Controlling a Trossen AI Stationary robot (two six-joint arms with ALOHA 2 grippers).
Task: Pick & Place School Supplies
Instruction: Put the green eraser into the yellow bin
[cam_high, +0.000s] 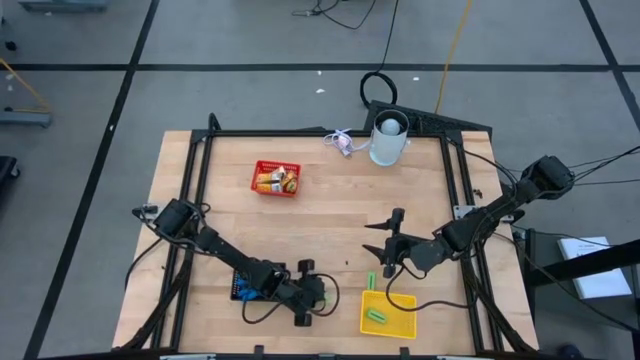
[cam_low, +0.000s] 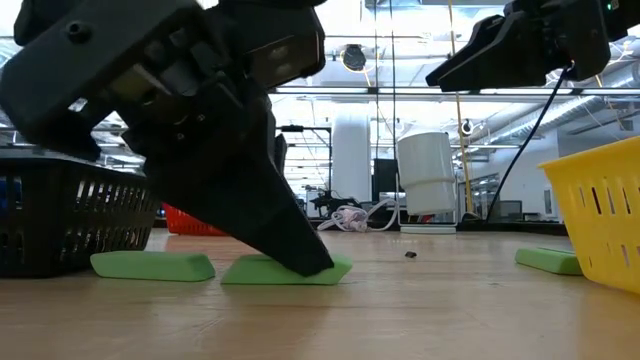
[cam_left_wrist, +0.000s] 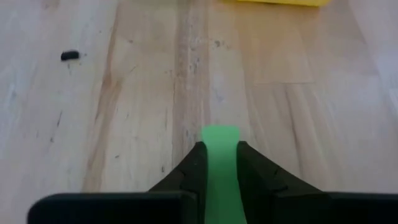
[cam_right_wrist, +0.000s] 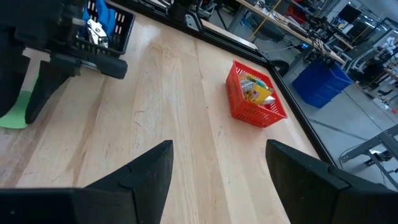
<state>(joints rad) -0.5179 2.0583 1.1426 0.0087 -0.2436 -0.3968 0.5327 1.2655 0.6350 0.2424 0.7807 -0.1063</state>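
Note:
My left gripper (cam_left_wrist: 221, 163) is near the table's front edge, slanting down, shut on a bright green bar (cam_left_wrist: 220, 149) that lies on the wood. A second green bar (cam_low: 152, 265) lies beside it, next to the black basket (cam_low: 60, 225). A third green bar (cam_high: 371, 282) lies by the yellow basket (cam_high: 402, 325), which holds another green piece (cam_high: 376, 316). My right gripper (cam_right_wrist: 217, 177) hangs open above mid-table on the right, holding nothing. My left gripper pinches the green bar by its two long sides (cam_left_wrist: 219, 163) between its two fingers. The fingers (cam_low: 300, 258) slant down from the table's left and lie along the bar. The bar (cam_low: 335, 270) lies flat on the table, one end sticking out past the fingertips.
A red basket (cam_high: 275, 178) with yellow-orange items stands at the far left of the board. A white cup (cam_high: 390, 140) stands at the far edge. The black basket (cam_right_wrist: 115, 25) holds blue-handled tools. A small dark speck (cam_left_wrist: 69, 55) lies on the wood.

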